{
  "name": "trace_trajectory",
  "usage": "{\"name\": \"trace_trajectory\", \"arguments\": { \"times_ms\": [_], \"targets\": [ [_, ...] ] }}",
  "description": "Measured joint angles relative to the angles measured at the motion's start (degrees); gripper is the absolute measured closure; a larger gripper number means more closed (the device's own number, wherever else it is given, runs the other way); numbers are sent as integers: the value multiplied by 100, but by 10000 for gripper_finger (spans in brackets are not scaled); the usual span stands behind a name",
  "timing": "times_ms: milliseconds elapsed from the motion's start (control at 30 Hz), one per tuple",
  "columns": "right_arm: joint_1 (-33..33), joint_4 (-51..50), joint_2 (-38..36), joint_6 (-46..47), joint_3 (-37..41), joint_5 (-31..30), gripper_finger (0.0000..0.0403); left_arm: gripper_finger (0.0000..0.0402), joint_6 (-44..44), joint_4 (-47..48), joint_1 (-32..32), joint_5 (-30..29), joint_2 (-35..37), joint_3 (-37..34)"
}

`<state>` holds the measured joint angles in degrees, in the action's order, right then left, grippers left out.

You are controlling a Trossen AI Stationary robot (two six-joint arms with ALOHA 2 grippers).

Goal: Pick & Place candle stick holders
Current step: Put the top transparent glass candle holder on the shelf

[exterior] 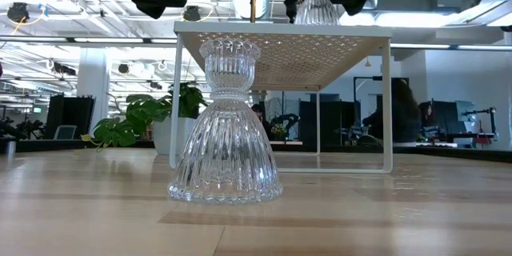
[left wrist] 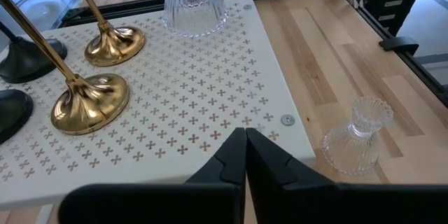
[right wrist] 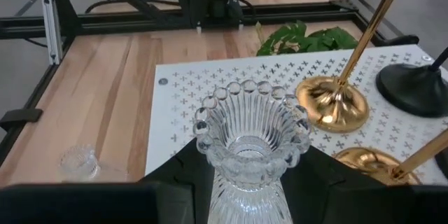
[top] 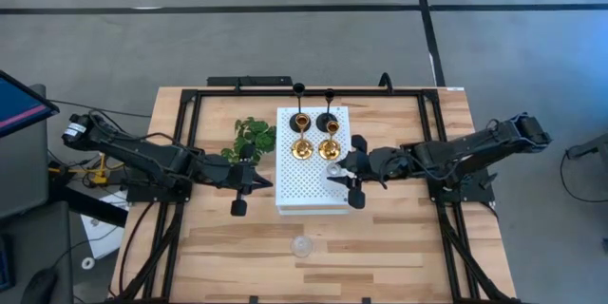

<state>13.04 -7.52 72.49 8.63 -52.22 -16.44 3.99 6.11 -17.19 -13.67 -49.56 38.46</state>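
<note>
A wooden table [top: 380, 247] carries a raised white board [top: 312, 190]; an open workshop shows beyond. On the board stand two black holders [top: 326, 119] and two gold holders [top: 301, 147]. The right pincer [right wrist: 248, 175] is part open around a glass holder [right wrist: 250, 140] on the board. Another glass holder [top: 302, 245] stands on the table. The left pincer [left wrist: 245, 157] is closed, empty, beside a sprig [top: 252, 138].

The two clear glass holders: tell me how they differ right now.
The glass holder on the board sits between the right gripper fingers, on the white perforated board; the glass holder on the table stands free on the bare wooden table, untouched. The first stands by the gold holders; the second stands alone, nearer the table's front edge. Both are upright, clear ribbed glass with a flared base.
</note>
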Motion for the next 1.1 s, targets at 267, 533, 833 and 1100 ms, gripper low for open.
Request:
{"name": "trace_trajectory", "arguments": {
  "times_ms": [267,533,833,1100],
  "targets": [
    [-4,126,41,191,1,-7,280,396,0,5,0,2,0,0],
    [-13,364,444,196,4,28,281,393,-3,41,0,2,0,-4],
    [-42,307,411,150,-1,51,281,393,-275,182,0,2,0,-7],
    [-42,156,393,150,-10,47,281,396,-278,186,0,3,0,-7]
  ]
}}
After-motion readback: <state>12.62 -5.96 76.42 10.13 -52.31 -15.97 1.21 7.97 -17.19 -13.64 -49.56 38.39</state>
